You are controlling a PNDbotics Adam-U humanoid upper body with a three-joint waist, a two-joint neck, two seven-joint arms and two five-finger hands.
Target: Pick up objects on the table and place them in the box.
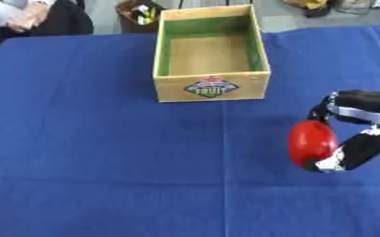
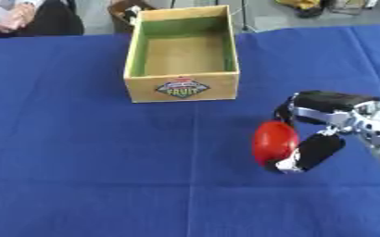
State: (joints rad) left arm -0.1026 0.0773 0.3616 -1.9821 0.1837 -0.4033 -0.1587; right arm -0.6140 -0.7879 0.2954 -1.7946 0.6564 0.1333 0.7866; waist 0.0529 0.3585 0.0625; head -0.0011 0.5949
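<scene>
One red rounded object (image 2: 274,141), perhaps an apple or tomato, sits at the right of the frame, pinched by the right hand (image 2: 327,127): fingers curl over its top and right side while the thumb (image 2: 307,155) presses from below. Whether it rests on the blue tablecloth (image 1: 96,139) or is already lifted clear is hard to tell.

No left hand shows in either view. The wooden fruit box (image 1: 211,53) stands at upper centre, well apart from the red object, its open inside bare with green-painted walls.

Several things could go wrong from here, as I judge it. The hand covers only the right-hand side of the smooth round object, leaving most of its left face uncovered, so it could roll or squirt out to the left during the lift. The carry runs up and left across open cloth; a drop there would let it roll away. Coming in low, the object could also strike the box's near wall, with the printed label (image 1: 212,87), and push the box back.
</scene>
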